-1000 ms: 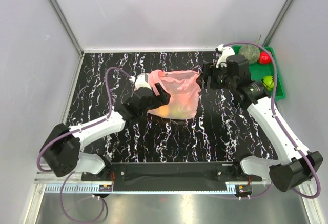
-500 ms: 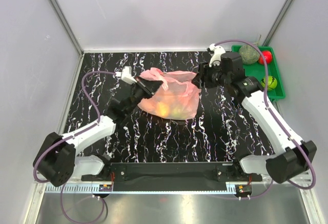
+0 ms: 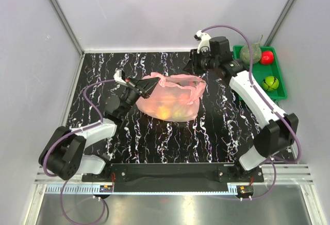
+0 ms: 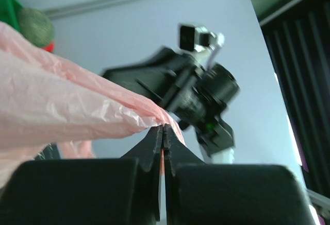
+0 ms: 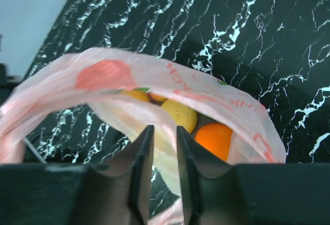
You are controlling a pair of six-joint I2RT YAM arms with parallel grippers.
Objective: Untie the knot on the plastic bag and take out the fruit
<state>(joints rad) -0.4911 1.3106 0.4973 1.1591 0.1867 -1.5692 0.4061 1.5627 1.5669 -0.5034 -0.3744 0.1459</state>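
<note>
One claw holds the plastic bag (image 3: 172,95) at mid-frame. The left gripper (image 3: 148,83) is clamped on its left edge, and the right gripper (image 5: 164,137) is still closing near the pink film. The fruit (image 5: 215,138) lies under the gaping mouth, nearest the right gripper. No knot shows. Open table (image 3: 216,132) spreads toward the lower frame.

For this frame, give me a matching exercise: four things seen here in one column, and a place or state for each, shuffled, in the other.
Things:
1. left tool
2. orange fruit
3. red fruit
4. plastic bag

Places or states:
A. in the green tray, next to the melon
B. inside the pink bag, seen through its mouth
C. shut on a pinch of pink plastic
D. resting on the black marbled table, mouth open

Pairs: 1-C, 2-B, 3-A, 4-D
</note>
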